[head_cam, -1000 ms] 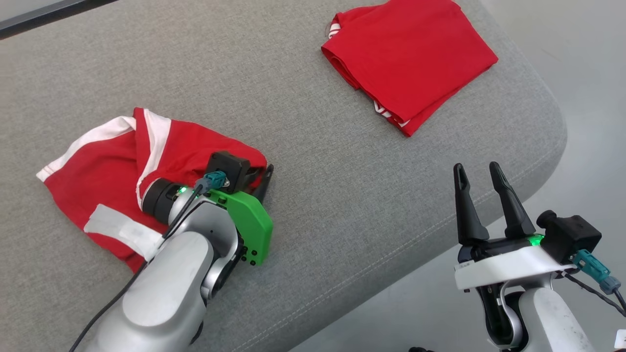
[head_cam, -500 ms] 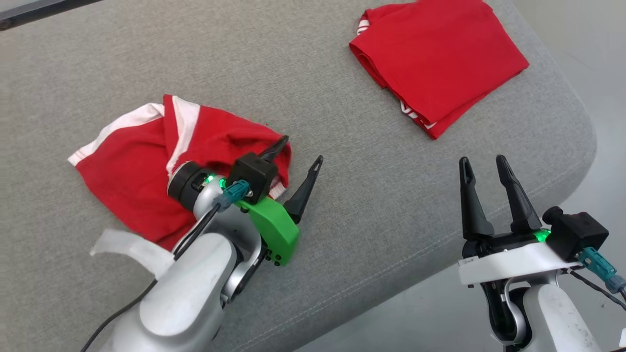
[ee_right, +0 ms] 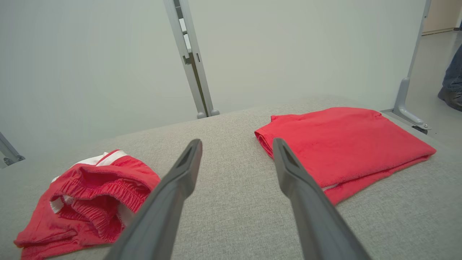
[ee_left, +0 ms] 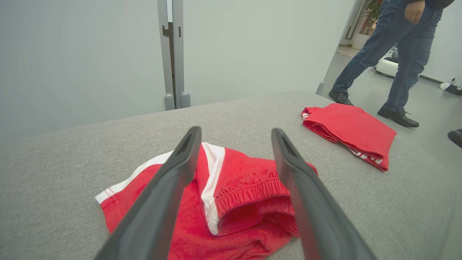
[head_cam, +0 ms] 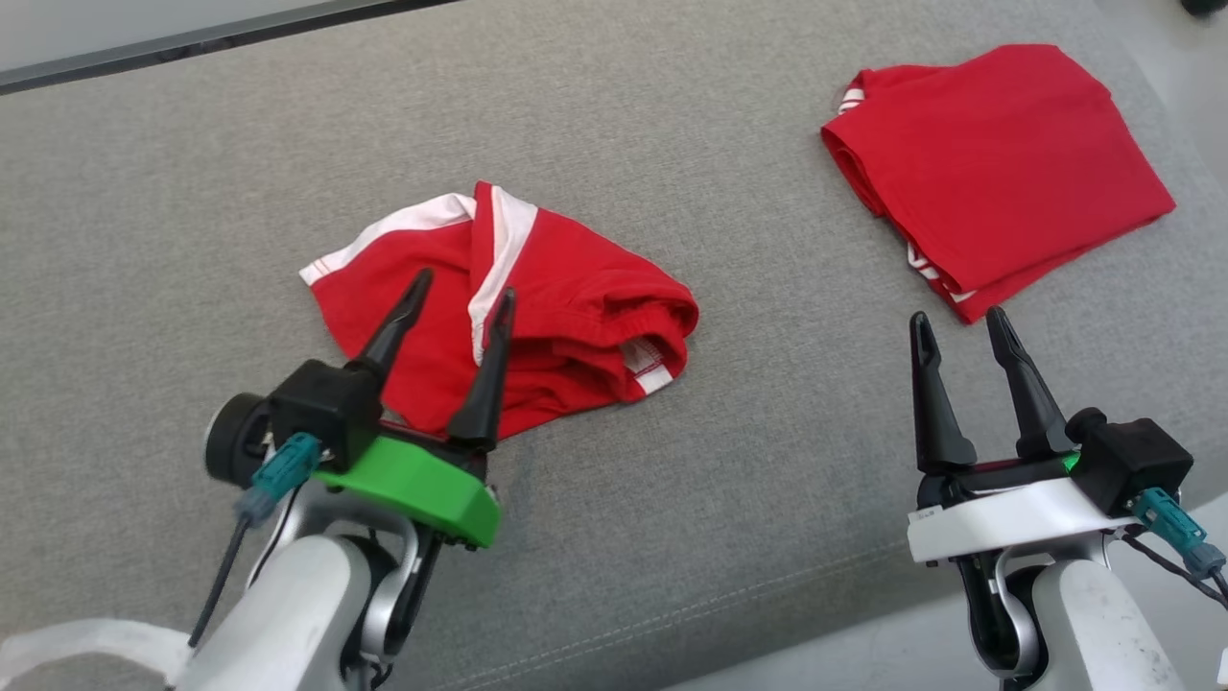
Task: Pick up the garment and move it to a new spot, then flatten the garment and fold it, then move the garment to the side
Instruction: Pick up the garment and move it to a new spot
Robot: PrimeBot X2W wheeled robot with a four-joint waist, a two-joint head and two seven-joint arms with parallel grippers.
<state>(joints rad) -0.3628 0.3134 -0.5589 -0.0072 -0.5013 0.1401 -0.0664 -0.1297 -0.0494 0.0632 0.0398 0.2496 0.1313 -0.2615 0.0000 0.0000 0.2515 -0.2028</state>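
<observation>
Garment: red shorts (head_cam: 537, 307) with a white stripe (head_cam: 499, 250), lying crumpled on the grey padded bench (head_cam: 192, 192), near the middle of the head view.
Left pincer: the left pincer (head_cam: 463, 285) is at 7 o'clock in the head view with its jaws spread wide and nothing between them. The tips hang over the near edge of the garment, clear of the cloth.
Right pincer: the right pincer (head_cam: 957, 315) is at 4 o'clock, also spread and empty, over bare bench and well apart from the garment.
Handling: likely light, soft and limp. It should sag and bunch when lifted, and it will not hold a shape. It is not fragile, and the knit cloth looks grippy rather than slippery.
Where to hold: the gathered elastic waistband (ee_left: 249, 191), at the garment's 3 o'clock side in the head view, is the thickest ridge and the surest pinch. To spread it flat, two pinches far apart along the waistband or the hems seem best.
Risk: a pinch in the middle may catch one layer only and drag the heap.
Neighbours: a folded garment (head_cam: 1007, 163), also red, lies at 2 o'clock, well apart from the shorts and just beyond the right pincer's tips.
In the way: nothing lies between the pincers and the shorts. The folded garment takes up the bench's 2 o'clock corner.
Surroundings: a person (ee_left: 393, 54) in jeans stands on the floor beyond that corner, at 1 o'clock in the left wrist view.
</observation>
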